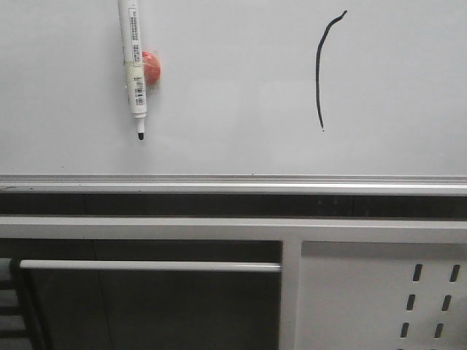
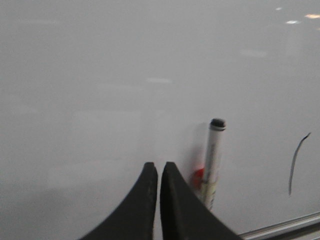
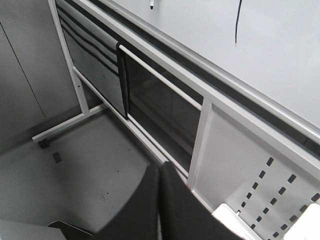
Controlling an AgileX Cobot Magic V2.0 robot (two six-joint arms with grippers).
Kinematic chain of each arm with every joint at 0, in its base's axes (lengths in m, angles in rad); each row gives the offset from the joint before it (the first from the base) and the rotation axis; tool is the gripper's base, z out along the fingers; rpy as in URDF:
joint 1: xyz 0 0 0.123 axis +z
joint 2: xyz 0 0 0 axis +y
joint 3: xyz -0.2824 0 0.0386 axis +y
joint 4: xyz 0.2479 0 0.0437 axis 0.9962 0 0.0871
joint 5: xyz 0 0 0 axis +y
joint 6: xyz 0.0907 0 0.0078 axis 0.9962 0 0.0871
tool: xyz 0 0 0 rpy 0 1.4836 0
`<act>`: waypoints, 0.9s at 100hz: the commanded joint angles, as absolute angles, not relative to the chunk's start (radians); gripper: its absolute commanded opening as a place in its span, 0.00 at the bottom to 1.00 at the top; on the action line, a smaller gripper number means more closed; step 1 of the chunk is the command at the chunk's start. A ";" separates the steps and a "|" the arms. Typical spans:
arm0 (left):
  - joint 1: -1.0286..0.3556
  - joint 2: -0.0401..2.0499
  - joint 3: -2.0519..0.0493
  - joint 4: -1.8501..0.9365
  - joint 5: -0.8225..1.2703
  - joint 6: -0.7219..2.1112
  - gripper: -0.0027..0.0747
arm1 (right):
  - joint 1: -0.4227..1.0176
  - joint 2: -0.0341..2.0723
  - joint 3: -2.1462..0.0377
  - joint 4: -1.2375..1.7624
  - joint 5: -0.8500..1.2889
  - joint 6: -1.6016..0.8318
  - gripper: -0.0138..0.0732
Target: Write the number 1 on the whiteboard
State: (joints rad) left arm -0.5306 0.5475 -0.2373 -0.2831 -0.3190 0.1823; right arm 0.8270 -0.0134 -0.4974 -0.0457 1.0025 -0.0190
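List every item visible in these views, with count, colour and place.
whiteboard: one, glossy white, upper front view, silver bottom rail.
number 1: one, black stroke, right part of board.
marker: one, white barrel, black tip pointing down, left part of board.
red holder: one, on board, touching the marker.
perforated panel: one, white, below board at right.
horizontal bar: one, white, below board at left.
left claw: black, shut, empty, facing board.
right claw: black, shut, empty, low by the stand.

Grey speckled floor [image 3: 95, 165] — white perforated metal panel [image 1: 394, 299] behind.
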 commanded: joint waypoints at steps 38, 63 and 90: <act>-0.161 0.063 -0.238 -0.270 0.212 0.171 0.01 | 0.822 -0.029 -0.518 -0.051 0.927 -0.030 0.08; -0.139 -0.027 -0.145 -0.247 0.226 0.173 0.01 | 0.822 -0.029 -0.518 -0.051 0.927 -0.030 0.08; -0.139 -0.024 -0.004 -0.232 0.226 0.173 0.01 | 0.822 -0.029 -0.518 -0.051 0.927 -0.030 0.08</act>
State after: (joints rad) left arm -0.1416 -0.0059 -0.0179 -0.2288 0.2919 0.1789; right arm 0.8270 -0.0134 -0.4974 -0.0440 1.0025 -0.0195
